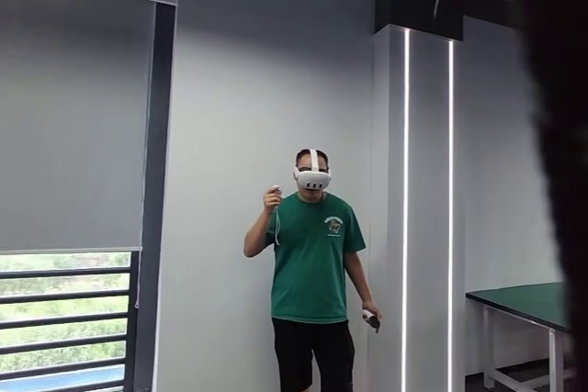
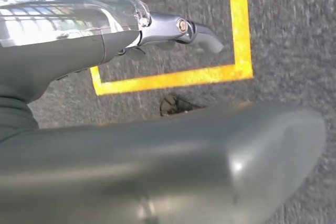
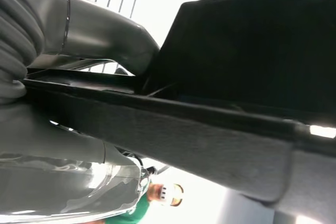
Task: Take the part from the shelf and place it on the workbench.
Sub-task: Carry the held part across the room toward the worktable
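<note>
Right hand (image 3: 75, 145) clamps the dark part (image 3: 222, 93); left hand (image 2: 158, 145) hangs, fingers apart. Carry it level toward the workbench (image 1: 526, 303) at two o'clock.

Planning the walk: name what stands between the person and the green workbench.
In the head view, a grey pillar with two lit vertical strips stands between the person and the green workbench.

person (image 1: 310, 273) ahead, workbench (image 1: 534, 302) right

1 person (image 1: 310, 263) w/ headset (image 1: 312, 177), 2 controllers (image 1: 275, 191), 1 green workbench (image 1: 526, 303), 1 black part (image 3: 222, 124)
</note>
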